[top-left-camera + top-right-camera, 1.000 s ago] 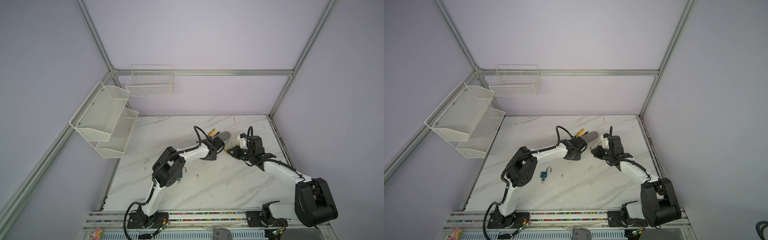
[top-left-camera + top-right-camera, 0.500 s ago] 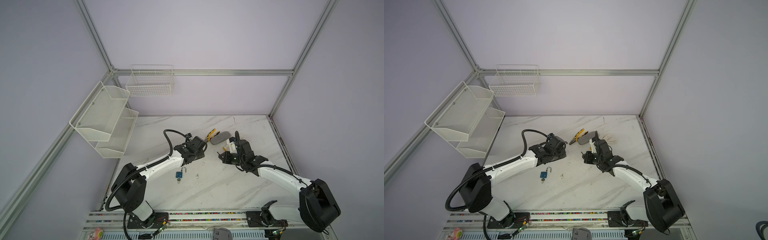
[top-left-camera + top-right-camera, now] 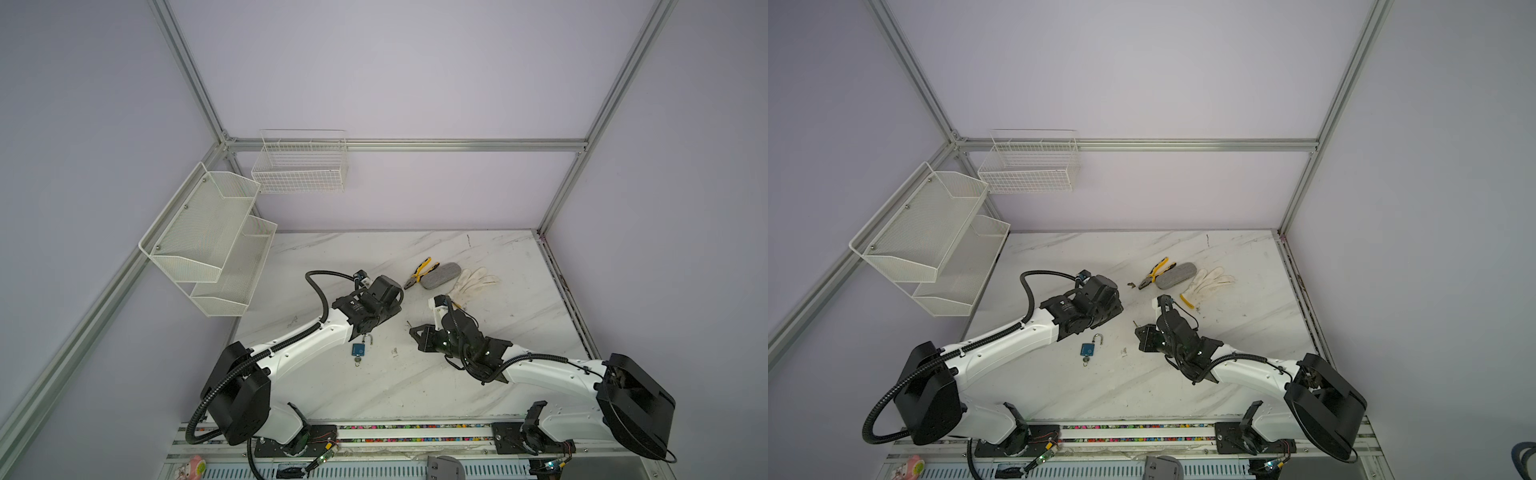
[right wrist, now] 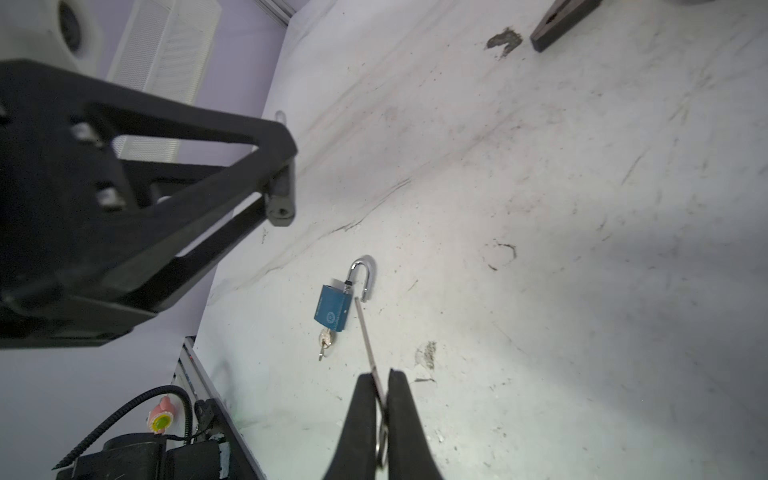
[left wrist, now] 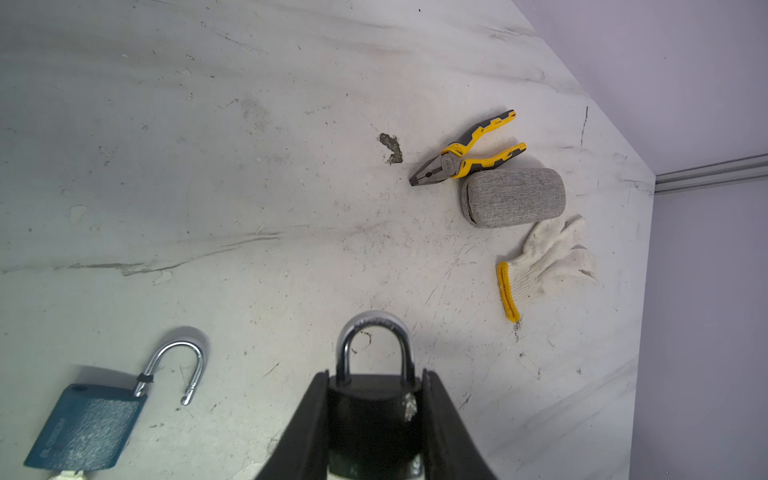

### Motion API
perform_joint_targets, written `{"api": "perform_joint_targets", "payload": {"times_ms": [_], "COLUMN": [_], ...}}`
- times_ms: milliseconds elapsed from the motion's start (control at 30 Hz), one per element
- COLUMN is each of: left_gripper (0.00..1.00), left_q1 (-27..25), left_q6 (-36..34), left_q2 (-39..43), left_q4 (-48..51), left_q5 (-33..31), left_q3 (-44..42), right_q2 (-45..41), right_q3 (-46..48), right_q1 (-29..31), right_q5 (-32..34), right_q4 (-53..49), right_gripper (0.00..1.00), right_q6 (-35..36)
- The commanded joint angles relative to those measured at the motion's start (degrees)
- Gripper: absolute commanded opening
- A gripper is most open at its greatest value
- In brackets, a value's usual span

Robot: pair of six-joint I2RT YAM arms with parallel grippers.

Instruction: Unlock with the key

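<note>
Both arms have backed off from the clutter at the rear since a second ago and now sit mid-table, facing each other with a gap between them. The table (image 3: 374, 390) has loads of bare marble along the front and down its right side, while the mesh shelves (image 3: 208, 237) hang on the wall over the left edge. The pliers (image 3: 420, 272), grey case (image 3: 440, 275) and glove (image 3: 473, 279) bunch up at the back (behind both claws). The left gripper (image 5: 374, 376) is clamped on the black padlock (image 5: 370, 411), its closed shackle poking out past the fingertips. A blue padlock (image 3: 358, 350), shackle swung open, lies on the marble just beside that claw. The right gripper (image 4: 380, 376) pinches the key (image 4: 365, 336), with the blade sticking out forward.
</note>
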State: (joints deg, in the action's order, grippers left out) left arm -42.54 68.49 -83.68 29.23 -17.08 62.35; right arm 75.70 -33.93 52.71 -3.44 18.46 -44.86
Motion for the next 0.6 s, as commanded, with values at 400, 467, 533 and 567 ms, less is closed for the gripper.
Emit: {"api": "perform_joint_targets", "payload": {"times_ms": [400, 467, 533, 567], "left_gripper": [0.00, 0.00, 0.00, 0.00], "left_q1": [-1.58, -1.73, -1.82, -1.93], "left_q6": [0.90, 0.47, 0.42, 0.42], "left_q2": [-0.44, -0.34, -0.27, -0.25], "left_q4": [0.42, 0.46, 0.39, 0.44], "left_q5": [-4.36, -4.76, -4.93, -4.99], "left_q3": [4.21, 4.28, 4.27, 4.27], "right_q2": [9.64, 10.52, 11.17, 11.62], "right_q3": [1.40, 1.21, 0.78, 0.36], "right_q1": [3.38, 3.37, 3.37, 3.39], "right_q5": [3.31, 3.05, 2.89, 2.91], "right_q4": [23.70, 25.08, 25.90, 25.68], "right_gripper": [0.00, 0.00, 0.00, 0.00], "right_q6": [-6.90, -7.25, -7.51, -7.40]}}
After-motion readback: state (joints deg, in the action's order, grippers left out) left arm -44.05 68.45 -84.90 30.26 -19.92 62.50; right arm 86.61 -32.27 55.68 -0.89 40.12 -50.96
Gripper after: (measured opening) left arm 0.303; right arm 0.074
